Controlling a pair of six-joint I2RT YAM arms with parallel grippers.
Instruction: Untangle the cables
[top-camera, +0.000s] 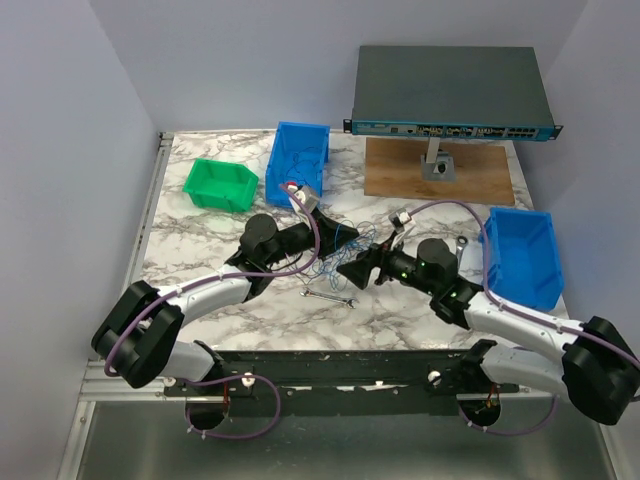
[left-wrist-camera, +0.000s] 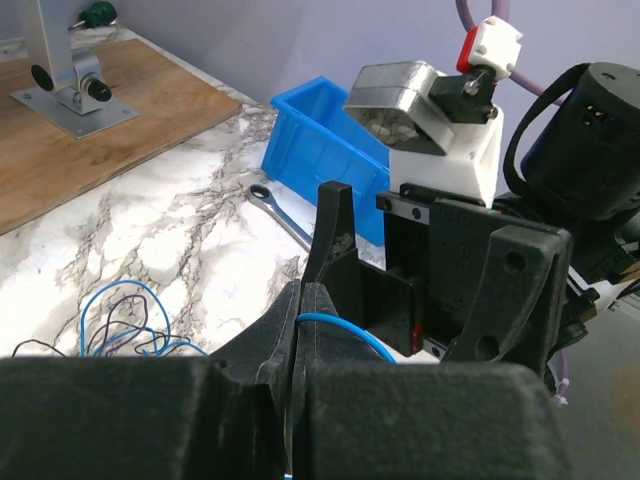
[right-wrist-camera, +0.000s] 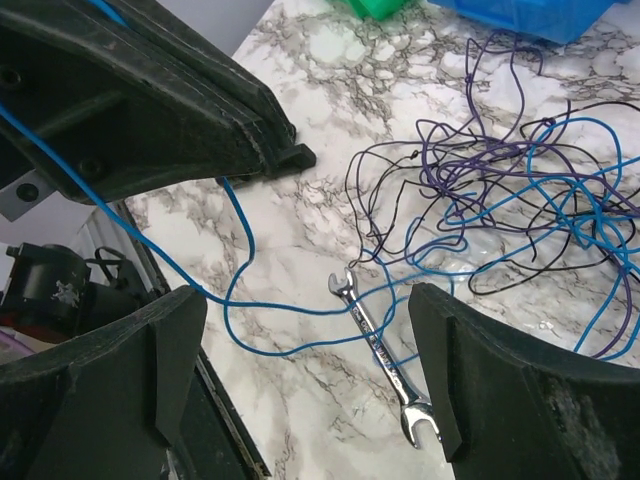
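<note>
The cables (top-camera: 338, 243) are a loose tangle of thin blue, black and purple wires on the marble table between the two arms. The tangle also shows in the right wrist view (right-wrist-camera: 500, 190) and the left wrist view (left-wrist-camera: 125, 325). My left gripper (top-camera: 322, 238) is shut on one blue wire (left-wrist-camera: 340, 328), which runs out between its closed fingers (left-wrist-camera: 297, 300). My right gripper (top-camera: 352, 272) is open (right-wrist-camera: 305, 300), well above the table facing the left gripper (right-wrist-camera: 150, 100). The blue wire (right-wrist-camera: 240, 300) loops between its fingers without touching them.
A small silver wrench (right-wrist-camera: 385, 355) lies under the right gripper, also in the top view (top-camera: 330, 297). A second wrench (left-wrist-camera: 280, 212) lies by the right blue bin (top-camera: 522, 255). A green bin (top-camera: 220, 183), a second blue bin (top-camera: 297, 160) and a network switch (top-camera: 450, 95) stand behind.
</note>
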